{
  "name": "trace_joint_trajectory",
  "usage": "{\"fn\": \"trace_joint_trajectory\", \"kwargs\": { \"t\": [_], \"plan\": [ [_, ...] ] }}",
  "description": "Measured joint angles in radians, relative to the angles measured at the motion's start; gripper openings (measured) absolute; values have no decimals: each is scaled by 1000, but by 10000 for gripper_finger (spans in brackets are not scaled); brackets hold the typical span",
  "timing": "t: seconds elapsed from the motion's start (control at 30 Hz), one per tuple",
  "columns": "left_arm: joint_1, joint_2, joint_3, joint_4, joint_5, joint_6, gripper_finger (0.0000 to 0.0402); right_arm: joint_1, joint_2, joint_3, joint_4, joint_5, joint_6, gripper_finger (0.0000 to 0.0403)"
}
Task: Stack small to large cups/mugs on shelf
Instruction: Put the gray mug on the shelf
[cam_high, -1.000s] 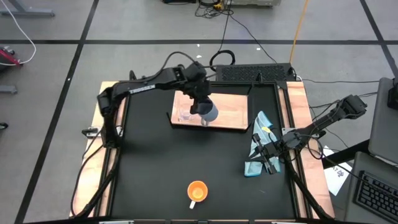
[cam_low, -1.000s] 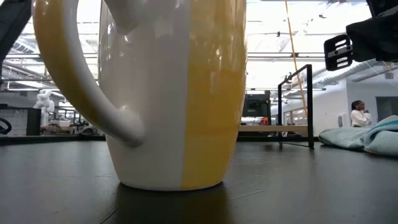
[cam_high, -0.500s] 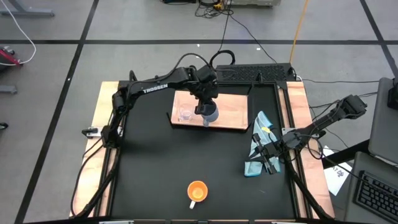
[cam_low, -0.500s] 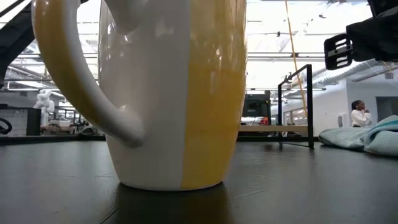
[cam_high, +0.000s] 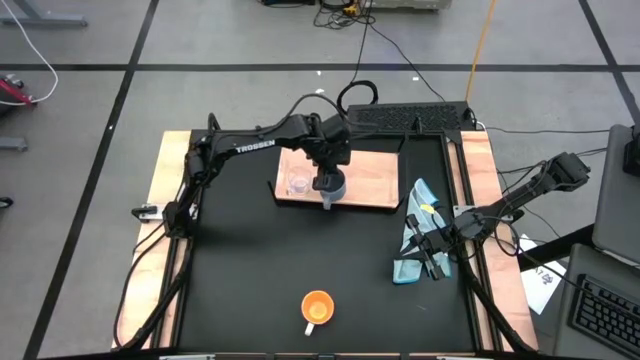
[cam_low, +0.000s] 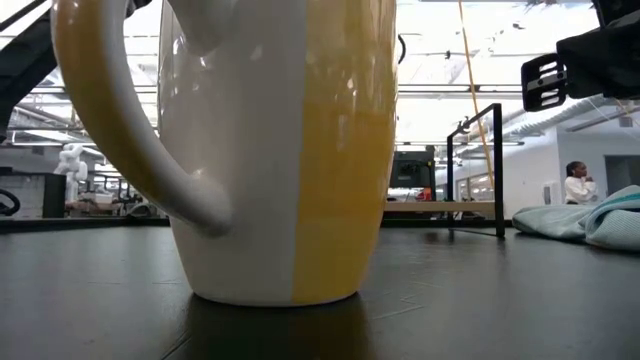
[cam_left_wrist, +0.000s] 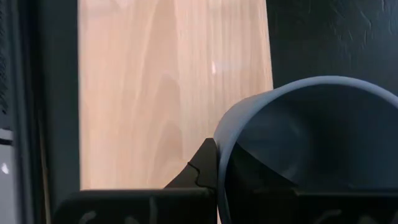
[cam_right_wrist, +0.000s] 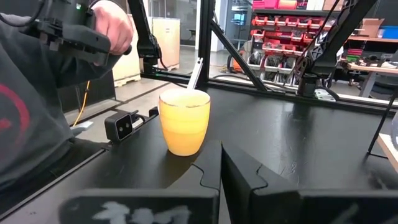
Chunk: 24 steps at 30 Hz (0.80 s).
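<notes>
We take the shelf (cam_high: 365, 180) as our landmark. Our left gripper (cam_high: 327, 183) hangs over the shelf's near edge, its jaws pinching the rim of the blue-grey mug (cam_high: 332, 187); the left wrist view shows one finger (cam_left_wrist: 202, 168) against the outside of the rim, presumably so the mug can be carried upright and set down without tipping. The clear glass cup (cam_high: 297, 185) stands on the shelf just beside the mug, nearer the shelf's left end. The orange mug (cam_high: 317, 307) waits on the table well apart from the shelf, toward the front edge. Our right gripper (cam_high: 436, 252) rests over the light-blue cloth (cam_high: 416, 232) off the shelf's right end, jaws pressed together on nothing. Compared with a second ago, the left arm has stretched straighter and the mug has sunk closer to the board.
</notes>
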Motion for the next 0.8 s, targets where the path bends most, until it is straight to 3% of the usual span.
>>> {"fn": "trace_joint_trajectory", "kwargs": {
  "t": [0.8],
  "plan": [
    [0, 19, -52, 27, 39, -43, 7, 0, 0, 0, 1, 0, 8, 0]
  ]
}}
